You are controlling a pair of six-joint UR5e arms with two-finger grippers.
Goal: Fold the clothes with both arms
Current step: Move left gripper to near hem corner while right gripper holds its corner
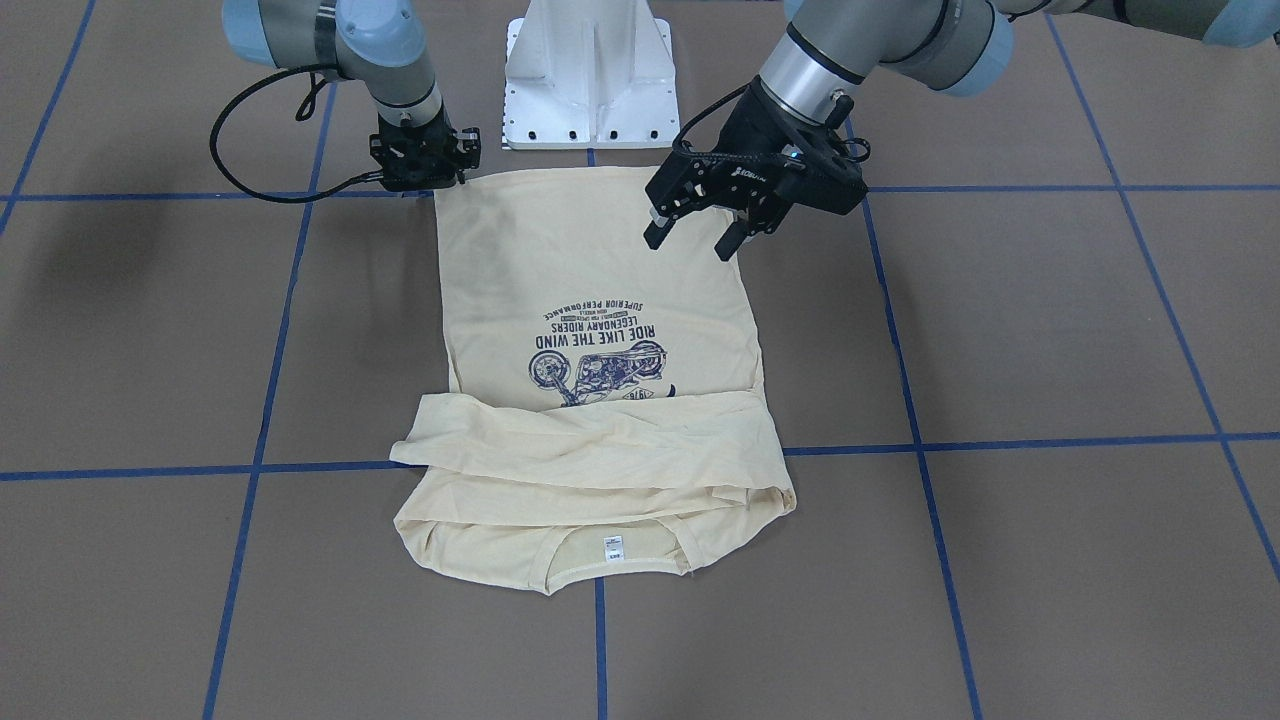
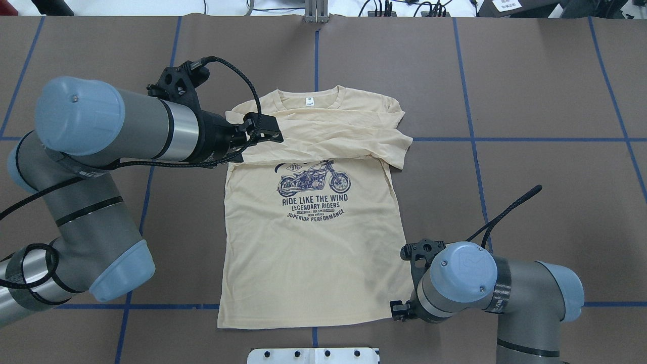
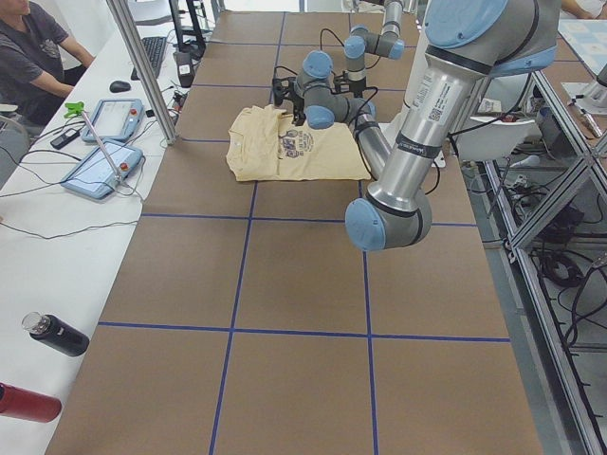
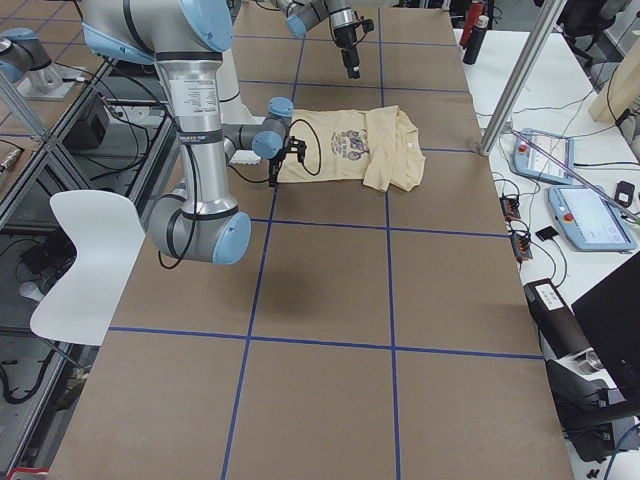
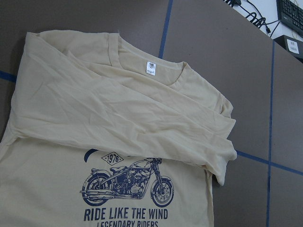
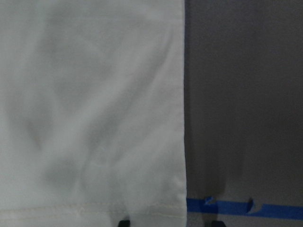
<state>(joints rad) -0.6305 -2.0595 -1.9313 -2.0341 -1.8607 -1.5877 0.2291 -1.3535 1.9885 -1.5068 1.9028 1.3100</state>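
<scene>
The cream-yellow shirt (image 1: 600,270) lies flat, print up, on the brown table. Both sleeves are folded across the chest above the motorcycle print (image 2: 313,179), and the white neck label (image 5: 151,68) shows. My left gripper (image 1: 692,240) is open and empty; it hangs well above the shirt, over its left shoulder in the overhead view (image 2: 263,132). My right gripper (image 1: 420,188) points down at the shirt's right hem corner (image 6: 175,210). Its two fingertips (image 6: 124,222) stand apart, one on each side of the shirt's side edge. The shirt also shows in both side views (image 3: 294,152) (image 4: 350,145).
The white pedestal base (image 1: 588,80) stands just behind the hem. Blue tape lines (image 2: 470,139) grid the table. An operator (image 3: 28,47), teach pendants (image 3: 100,166) and bottles (image 3: 57,334) are along the far side. A white chair (image 4: 85,250) stands beside the robot.
</scene>
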